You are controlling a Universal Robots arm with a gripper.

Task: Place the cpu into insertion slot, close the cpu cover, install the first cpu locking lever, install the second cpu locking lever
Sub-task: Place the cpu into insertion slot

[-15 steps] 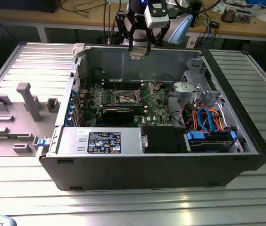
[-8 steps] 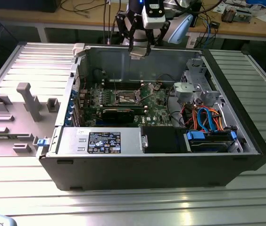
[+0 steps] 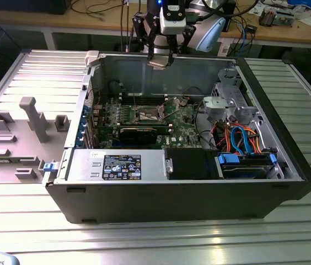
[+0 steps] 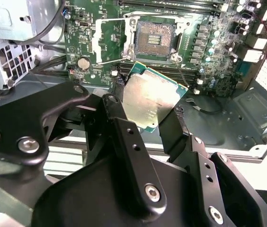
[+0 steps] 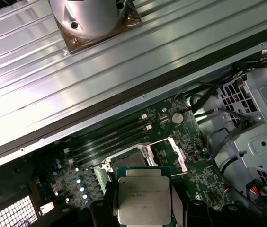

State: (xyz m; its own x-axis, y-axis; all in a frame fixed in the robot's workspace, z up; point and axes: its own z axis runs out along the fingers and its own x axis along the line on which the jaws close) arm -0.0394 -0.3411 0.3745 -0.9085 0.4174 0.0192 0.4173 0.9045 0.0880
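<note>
My gripper (image 4: 148, 101) clamps the cpu (image 5: 144, 201) by two opposite edges, above the open case (image 3: 144, 199), near its rim; below, the slot (image 4: 153, 35) sits uncovered on the motherboard (image 4: 84, 28).

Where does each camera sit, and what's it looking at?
Exterior view: off the arm, looking into the open computer case; arm and claw above it.
Second wrist view: at the wrist, looking past the claw's fingers at the cpu and insertion slot.
First wrist view: at the wrist; shares that cpu and slot, claw beside it.
</note>
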